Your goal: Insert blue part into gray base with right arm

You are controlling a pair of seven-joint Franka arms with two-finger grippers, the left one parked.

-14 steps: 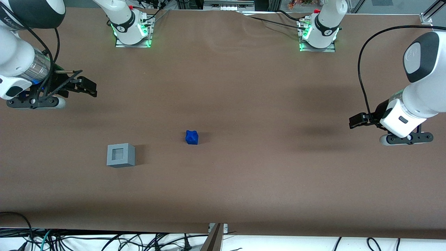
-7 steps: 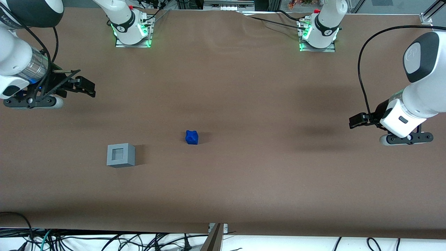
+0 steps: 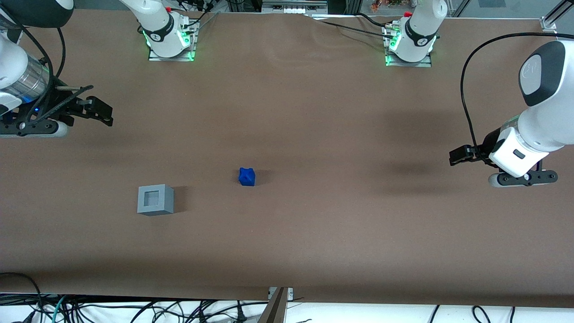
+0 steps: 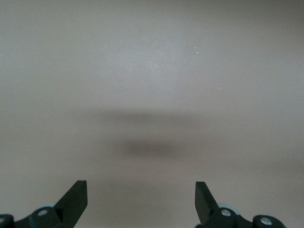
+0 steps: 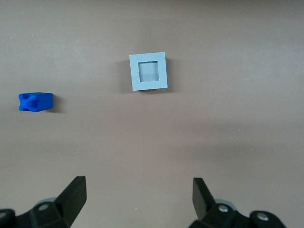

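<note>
Blue part (image 3: 247,176) lies on brown table (image 3: 314,233), near its middle, well apart from gray base (image 3: 155,200), which sits nearer front camera, recess up. Right wrist view shows blue part (image 5: 35,102) lying lengthwise, notched end pointing away from gray base (image 5: 148,71). Gripper (image 3: 101,111) hovers at working arm's end of table, fingers spread wide, holding nothing. Bare tabletop all around both pieces.

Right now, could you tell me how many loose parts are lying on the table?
2: the gray base toward the working arm's end, the blue part beside it, apart. The gripper hangs open, farther from the camera.
</note>
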